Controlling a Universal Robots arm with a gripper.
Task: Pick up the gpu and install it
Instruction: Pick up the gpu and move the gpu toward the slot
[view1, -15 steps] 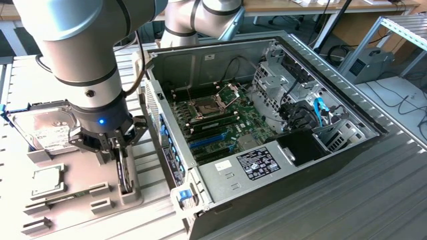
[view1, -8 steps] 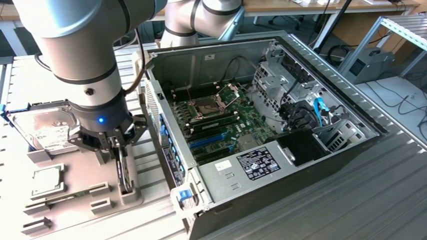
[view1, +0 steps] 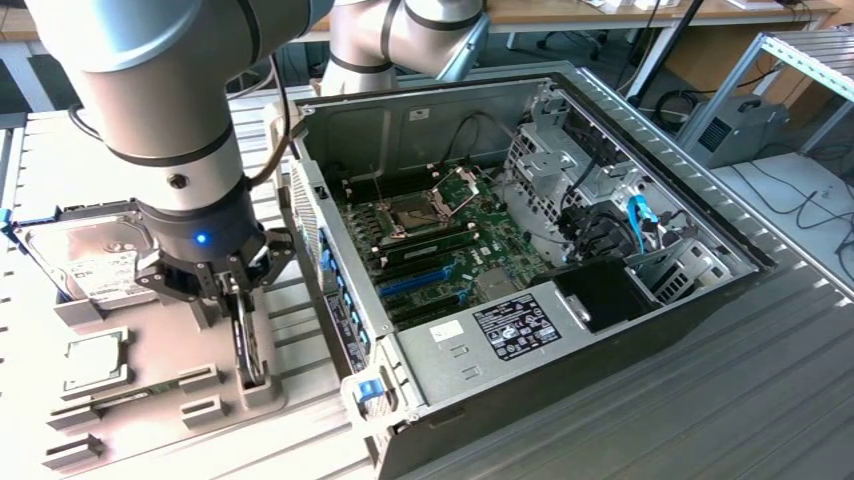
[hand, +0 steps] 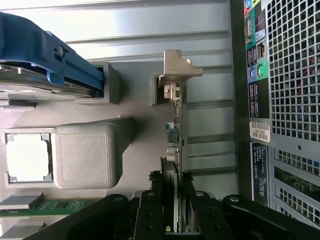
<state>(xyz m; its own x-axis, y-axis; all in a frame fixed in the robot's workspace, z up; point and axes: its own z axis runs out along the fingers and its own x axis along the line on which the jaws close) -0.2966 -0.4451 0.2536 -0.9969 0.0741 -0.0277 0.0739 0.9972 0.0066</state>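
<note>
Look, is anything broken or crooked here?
Nothing stands out. The computer case lies open on its side, likely on purpose, and the gpu stands straight on edge in its holder with the hand around it.

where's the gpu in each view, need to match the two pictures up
exterior view: gpu stands on edge in the grey holder, at the exterior view's left of the computer case, under the gripper.
wrist view: gpu is the thin edge-on card running from its silver bracket into the gripper's grip.
shared landmark: the square processor chip in the same holder.
</note>
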